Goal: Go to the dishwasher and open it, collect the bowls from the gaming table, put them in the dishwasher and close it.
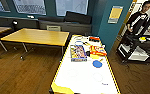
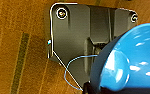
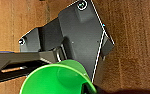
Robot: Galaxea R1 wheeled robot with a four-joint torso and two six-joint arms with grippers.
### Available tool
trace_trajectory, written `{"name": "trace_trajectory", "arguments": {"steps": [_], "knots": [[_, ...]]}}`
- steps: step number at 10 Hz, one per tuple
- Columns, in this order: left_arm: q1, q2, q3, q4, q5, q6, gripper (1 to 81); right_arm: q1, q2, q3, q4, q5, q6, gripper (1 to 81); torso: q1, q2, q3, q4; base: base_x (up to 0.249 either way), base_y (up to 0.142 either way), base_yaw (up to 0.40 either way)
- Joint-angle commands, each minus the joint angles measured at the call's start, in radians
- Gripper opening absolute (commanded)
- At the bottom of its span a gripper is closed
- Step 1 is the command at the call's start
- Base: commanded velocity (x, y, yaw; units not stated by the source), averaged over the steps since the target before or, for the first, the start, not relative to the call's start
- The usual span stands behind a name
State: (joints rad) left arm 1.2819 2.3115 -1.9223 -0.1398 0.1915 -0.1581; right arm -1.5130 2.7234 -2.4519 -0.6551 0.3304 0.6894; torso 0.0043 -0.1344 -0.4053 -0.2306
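Observation:
A bright blue bowl (image 2: 131, 62) with a deep rim hangs close to the camera above the wooden floor in the left wrist view, with my left gripper (image 2: 92, 86) shut on its rim. In the right wrist view a green bowl (image 3: 56, 81) likewise hangs over the wood floor, my right gripper (image 3: 89, 88) shut on its edge. The gaming table (image 1: 76, 77), white-topped with a yellow edge, stretches straight ahead in the head view. The dishwasher is out of view.
On the table's far half lie a flat blue disc (image 1: 97, 64), a colourful game box (image 1: 78, 53) and other small items. A yellow-topped table (image 1: 38, 36) stands left, a grey sofa (image 1: 66, 23) behind. A person (image 1: 138, 20) stands with a rig (image 1: 138, 47) at right.

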Motion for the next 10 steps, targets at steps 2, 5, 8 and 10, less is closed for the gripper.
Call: {"name": "trace_trajectory", "arguments": {"steps": [2, 5, 8, 10], "knots": [[0.057, 0.150, -0.243, 0.040, 0.005, 0.035, 1.0, 0.013, -0.006, -0.027, -0.035, -0.065, -0.002, 1.0, 0.000, 0.000, 0.000, 0.000, 0.000, 0.000, 0.000], [0.112, 0.243, -0.357, 0.083, -0.071, 0.098, 1.0, 0.006, -0.005, -0.028, -0.044, -0.067, -0.002, 1.0, 0.000, 0.000, 0.000, 0.000, 0.000, 0.000, 0.000], [0.132, 0.312, -0.417, 0.140, -0.135, 0.115, 1.0, -0.002, 0.009, -0.047, -0.046, -0.067, -0.005, 1.0, 0.000, 0.000, 0.000, 0.000, 0.000, 0.000, 0.000], [0.133, 0.376, -0.493, 0.149, -0.132, 0.115, 1.0, -0.010, 0.020, -0.056, -0.047, -0.065, -0.010, 1.0, 0.000, 0.000, 0.067, 0.000, 0.000, 0.000, 0.000]]}}
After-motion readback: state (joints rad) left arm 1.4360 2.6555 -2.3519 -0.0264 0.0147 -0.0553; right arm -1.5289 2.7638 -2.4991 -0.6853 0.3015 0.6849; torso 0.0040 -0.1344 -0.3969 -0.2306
